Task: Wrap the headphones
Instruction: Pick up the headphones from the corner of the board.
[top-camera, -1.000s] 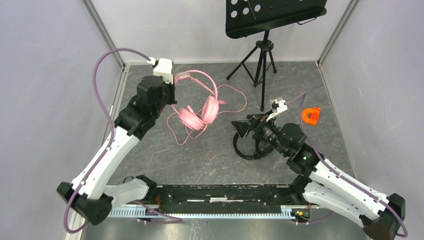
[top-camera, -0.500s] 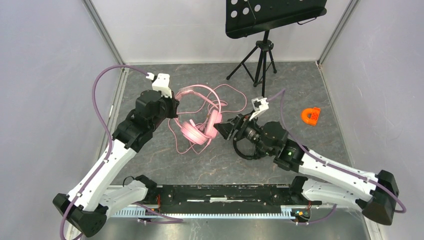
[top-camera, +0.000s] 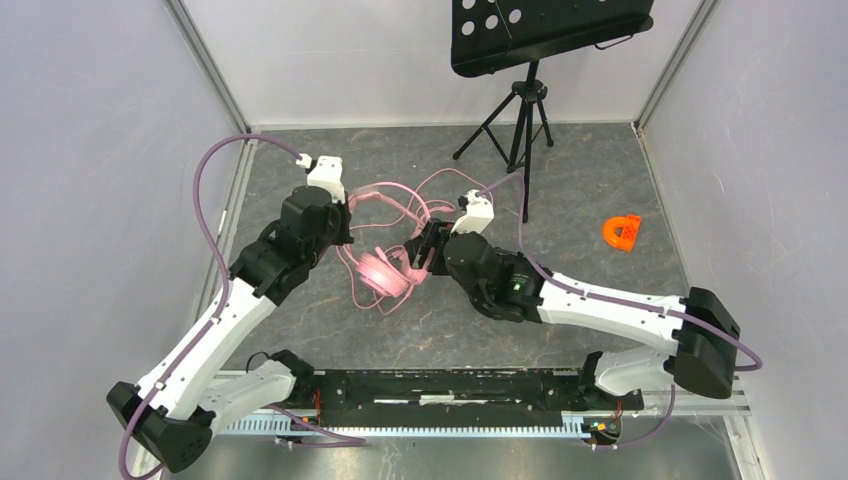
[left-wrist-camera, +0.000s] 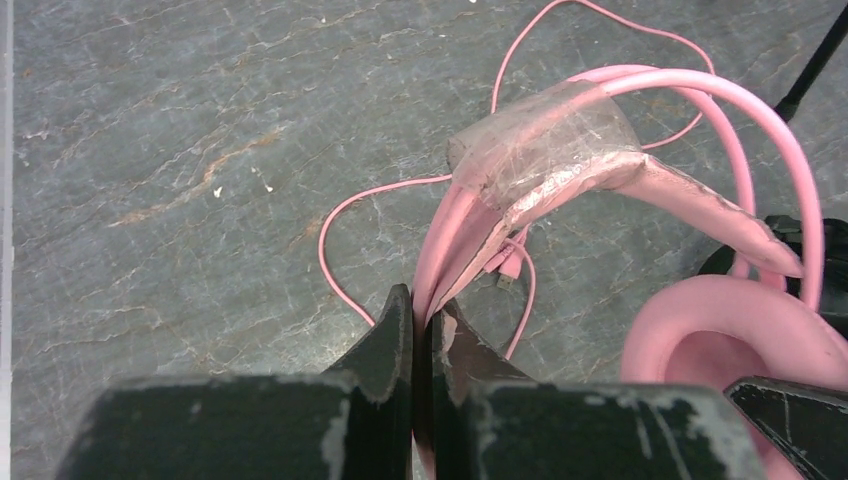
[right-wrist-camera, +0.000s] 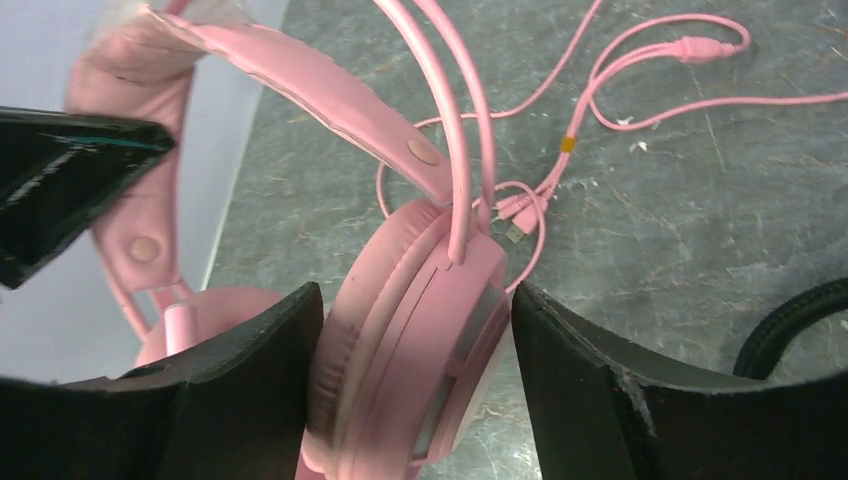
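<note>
The pink headphones (top-camera: 378, 272) hang tilted over the floor mat, held by the band. My left gripper (left-wrist-camera: 425, 305) is shut on the pink headband (left-wrist-camera: 540, 160), which has clear tape round it. My right gripper (right-wrist-camera: 415, 300) is open and straddles one pink ear cup (right-wrist-camera: 410, 350). Its left finger touches the cushion, while a small gap remains at the right finger. The long pink cable (right-wrist-camera: 640, 60) lies loose on the mat, its plug (right-wrist-camera: 515, 228) beside the cup. My right arm (top-camera: 560, 295) hides nearly all of the black headphones.
A black music stand (top-camera: 525, 110) on a tripod stands at the back, close behind the right wrist. A small orange plastic piece (top-camera: 622, 231) lies at the right. Grey walls close in the mat on three sides.
My right arm has swung left, off the black headset and over to the pink one, and its jaws have narrowed round the ear cup. My left gripper has drawn the pink headset slightly nearer.
</note>
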